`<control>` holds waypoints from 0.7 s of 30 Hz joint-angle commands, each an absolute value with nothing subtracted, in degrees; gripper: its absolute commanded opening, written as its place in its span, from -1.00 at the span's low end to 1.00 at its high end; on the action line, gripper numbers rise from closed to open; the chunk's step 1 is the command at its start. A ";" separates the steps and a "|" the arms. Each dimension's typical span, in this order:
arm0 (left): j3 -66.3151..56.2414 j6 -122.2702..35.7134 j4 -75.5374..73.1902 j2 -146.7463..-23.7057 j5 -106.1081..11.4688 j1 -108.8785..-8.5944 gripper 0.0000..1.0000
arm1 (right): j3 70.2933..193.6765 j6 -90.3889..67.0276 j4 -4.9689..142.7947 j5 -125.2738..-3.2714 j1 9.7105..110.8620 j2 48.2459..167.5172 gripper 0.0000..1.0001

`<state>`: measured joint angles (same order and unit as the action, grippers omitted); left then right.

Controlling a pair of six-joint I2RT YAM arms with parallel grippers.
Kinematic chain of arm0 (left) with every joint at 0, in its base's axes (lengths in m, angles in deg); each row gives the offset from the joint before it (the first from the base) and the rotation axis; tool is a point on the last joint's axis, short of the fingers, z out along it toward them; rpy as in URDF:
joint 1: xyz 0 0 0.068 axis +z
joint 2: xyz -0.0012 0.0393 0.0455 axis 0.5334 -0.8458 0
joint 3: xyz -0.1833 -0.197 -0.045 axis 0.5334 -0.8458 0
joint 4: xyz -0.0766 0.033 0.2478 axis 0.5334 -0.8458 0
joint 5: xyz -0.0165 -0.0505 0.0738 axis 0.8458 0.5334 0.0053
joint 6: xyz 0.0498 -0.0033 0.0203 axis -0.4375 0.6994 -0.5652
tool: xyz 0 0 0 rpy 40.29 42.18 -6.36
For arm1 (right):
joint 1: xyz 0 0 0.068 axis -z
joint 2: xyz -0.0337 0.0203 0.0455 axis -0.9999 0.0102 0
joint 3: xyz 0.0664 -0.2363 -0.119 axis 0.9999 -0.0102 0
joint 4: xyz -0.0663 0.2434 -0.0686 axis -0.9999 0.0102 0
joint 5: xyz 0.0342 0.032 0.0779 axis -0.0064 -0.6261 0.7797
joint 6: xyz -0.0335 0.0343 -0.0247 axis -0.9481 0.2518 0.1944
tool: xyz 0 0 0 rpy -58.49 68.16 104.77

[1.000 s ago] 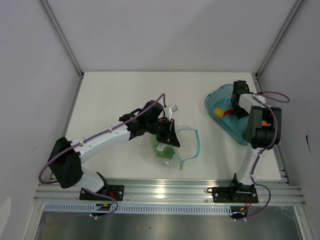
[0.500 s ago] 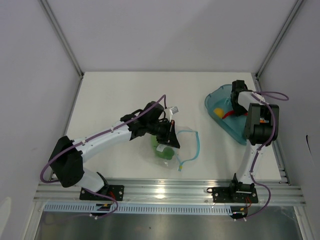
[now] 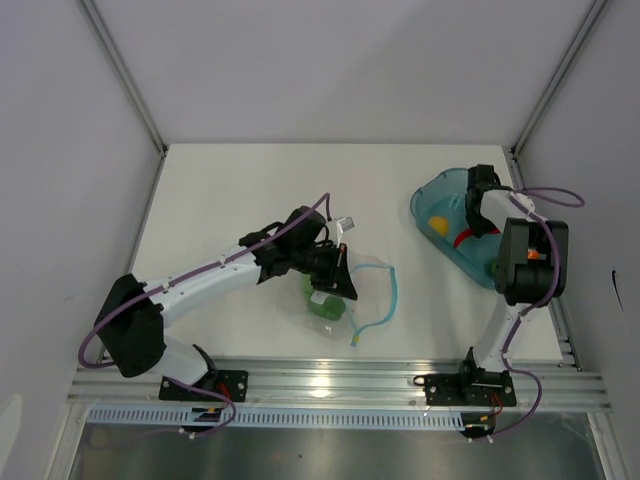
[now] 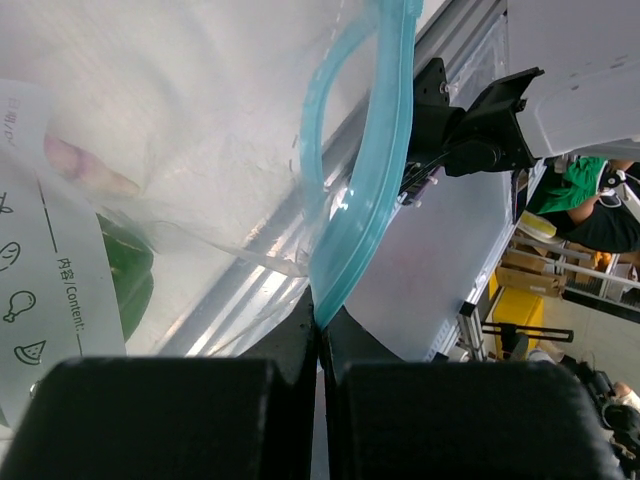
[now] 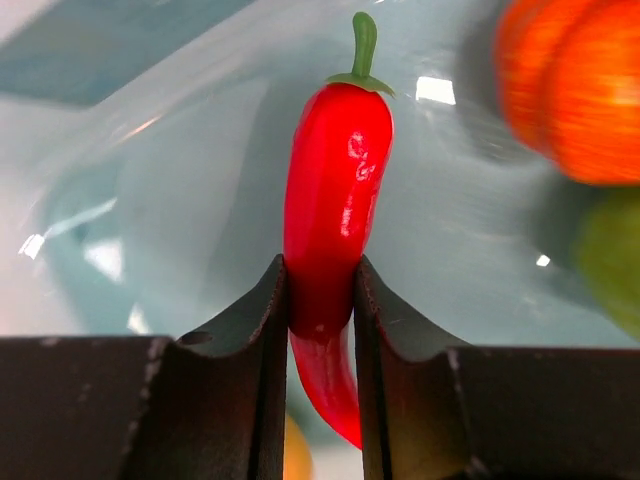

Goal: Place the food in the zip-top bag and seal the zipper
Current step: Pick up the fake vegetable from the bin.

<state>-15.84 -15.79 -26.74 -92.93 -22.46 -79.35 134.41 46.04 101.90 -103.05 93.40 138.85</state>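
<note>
Pinching the blue zipper [image 4: 375, 150] right at their tips, the fingers of the left gripper [image 4: 320, 330] are pressed tight together with only that strip between them. From the pinch the strip loops up and away from the tips. Just to the left of these fingers lies the clear bag [image 4: 180, 130], crinkled, with a white printed label [image 4: 50, 290] on it. A dark green piece of food [image 4: 130, 285] sits inside, beside the label. The fingers of the right gripper [image 5: 320, 295] are clenched on the lower half of a red pepper [image 5: 335, 180], one finger on each side. Its green stem points away from the fingers and its thin tip runs back between them. Behind the pepper is the floor of a teal tray [image 5: 150, 200]; whether the pepper touches it I cannot tell. A bit of yellow food [image 5: 297, 450] shows low between the fingers. Farther out, past the right finger, is a blurred orange [image 5: 570, 90], and under it a green blur at the frame's edge, too unclear to name. From above, the tray lies on the white table [image 3: 250, 190], well apart from the bag.
</note>
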 commanded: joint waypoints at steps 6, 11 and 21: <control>-15.68 -15.05 -25.34 -91.03 -23.06 -79.35 -0.99 | 126.93 31.79 94.43 -96.98 91.00 113.75 -1.00; -13.75 -15.04 -25.51 -92.61 -22.97 -79.35 -0.99 | 121.32 19.42 92.76 -79.51 86.87 103.98 -1.00; -10.94 -15.75 -26.92 -94.37 -23.15 -79.00 -0.99 | 110.85 5.07 102.41 -39.92 76.33 92.65 -1.00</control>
